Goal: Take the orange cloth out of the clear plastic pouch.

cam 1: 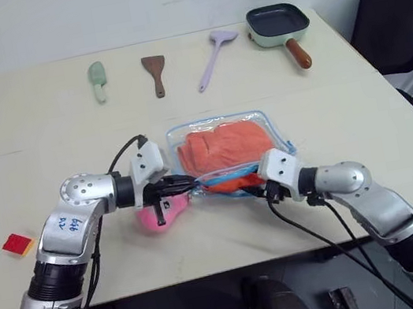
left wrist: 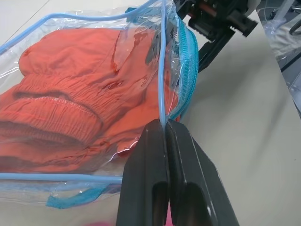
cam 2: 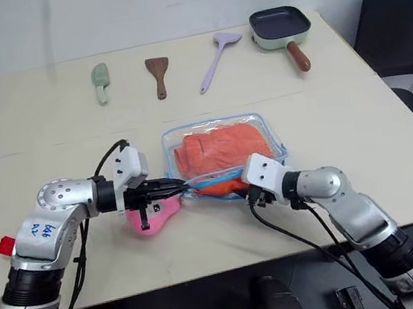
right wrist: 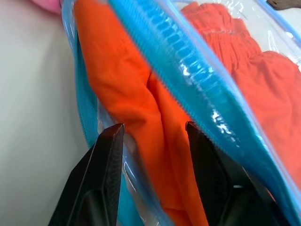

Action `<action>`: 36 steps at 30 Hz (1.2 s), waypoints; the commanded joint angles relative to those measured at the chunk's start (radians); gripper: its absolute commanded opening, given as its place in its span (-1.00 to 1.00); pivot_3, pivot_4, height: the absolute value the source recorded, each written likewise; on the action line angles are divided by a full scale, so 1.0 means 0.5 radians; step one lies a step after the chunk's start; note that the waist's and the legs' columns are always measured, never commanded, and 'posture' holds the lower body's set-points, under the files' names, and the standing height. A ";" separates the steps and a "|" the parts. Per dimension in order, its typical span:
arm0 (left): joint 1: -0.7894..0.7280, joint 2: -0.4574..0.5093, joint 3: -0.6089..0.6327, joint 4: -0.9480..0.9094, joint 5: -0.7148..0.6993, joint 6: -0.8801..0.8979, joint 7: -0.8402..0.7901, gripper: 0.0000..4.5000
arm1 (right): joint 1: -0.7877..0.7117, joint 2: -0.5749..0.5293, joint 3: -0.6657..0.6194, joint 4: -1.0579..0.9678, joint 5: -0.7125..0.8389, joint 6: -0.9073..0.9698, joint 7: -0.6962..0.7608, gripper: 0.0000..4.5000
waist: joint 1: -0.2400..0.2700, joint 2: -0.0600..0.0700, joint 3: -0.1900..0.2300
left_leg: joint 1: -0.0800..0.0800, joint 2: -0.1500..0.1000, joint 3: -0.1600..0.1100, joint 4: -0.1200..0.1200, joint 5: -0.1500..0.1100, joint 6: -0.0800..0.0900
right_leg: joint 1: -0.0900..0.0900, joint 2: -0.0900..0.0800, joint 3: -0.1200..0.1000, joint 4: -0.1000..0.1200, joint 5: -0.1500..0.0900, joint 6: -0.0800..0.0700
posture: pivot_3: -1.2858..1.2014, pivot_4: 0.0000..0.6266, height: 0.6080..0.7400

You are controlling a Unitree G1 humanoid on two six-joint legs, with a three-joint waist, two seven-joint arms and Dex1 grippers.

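The clear plastic pouch (cam 1: 226, 149) lay flat near the table's (cam 1: 44, 143) front edge, well clear of the utensils along the far side, its blue-edged mouth facing the robot. Inside it the orange cloth (cam 1: 221, 144) sat bunched and wrinkled, filling most of the pouch, one fold bulging at the open zip.

The left gripper (left wrist: 165, 141) was pinched shut on the pouch's blue rim at the mouth. The right gripper (right wrist: 153, 136), at the same mouth, stood half spread around that fold of cloth, not yet clamped.

The likely trouble: the right fingers might catch the plastic wall along with the fabric, so the whole pouch would drag. The thin rim might also slip from the left pinch.
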 commanded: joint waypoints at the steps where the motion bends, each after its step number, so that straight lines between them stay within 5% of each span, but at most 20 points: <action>1: -0.008 -0.007 0.016 -0.077 -0.032 -0.031 0.001 -1.00 | -0.017 -0.012 0.016 -0.013 -0.099 -0.116 0.013 -0.05 | 0.000 0.000 0.000 | 0.000 0.000 0.000 0.000 0.000 0.000 | 0.000 0.000 0.000 0.000 0.000 0.000 | 0.03 -0.52 1.00; 14: -0.032 -0.045 0.009 -0.064 -0.039 -0.036 0.002 -1.00 | -0.133 0.103 0.167 0.455 -0.663 -0.316 -0.244 -0.05 | -0.004 0.000 0.000 | 0.003 0.001 0.002 0.000 0.000 0.000 | 0.002 0.000 0.002 0.001 0.000 0.000 | 0.03 -0.52 1.00; 19: -0.053 -0.065 0.024 -0.021 -0.017 -0.055 0.036 -1.00 | -0.102 0.098 0.169 0.493 -0.662 -0.413 -0.181 -0.62 | -0.005 -0.001 -0.001 | 0.008 0.001 0.003 -0.001 0.000 0.000 | 0.006 0.000 0.004 0.001 0.000 0.000 | 0.03 -0.52 1.00; 22: -0.075 -0.078 0.038 0.035 0.000 -0.073 0.076 -1.00 | -0.066 0.032 0.151 0.425 -0.654 -0.499 -0.109 -0.99 | -0.001 -0.001 -0.001 | 0.008 0.001 0.004 -0.001 0.000 0.000 | 0.006 0.000 0.005 0.002 0.000 0.000 | 0.03 -0.52 1.00; 36: -0.214 -0.140 0.021 0.397 0.210 -0.267 0.293 -1.00 | 0.337 -0.635 0.050 -0.082 -0.263 -1.450 0.561 -0.99 | 0.004 0.000 0.000 | 0.009 0.000 0.005 -0.007 0.000 0.000 | 0.005 0.001 0.004 -0.002 0.000 0.001 | 0.03 -0.52 1.00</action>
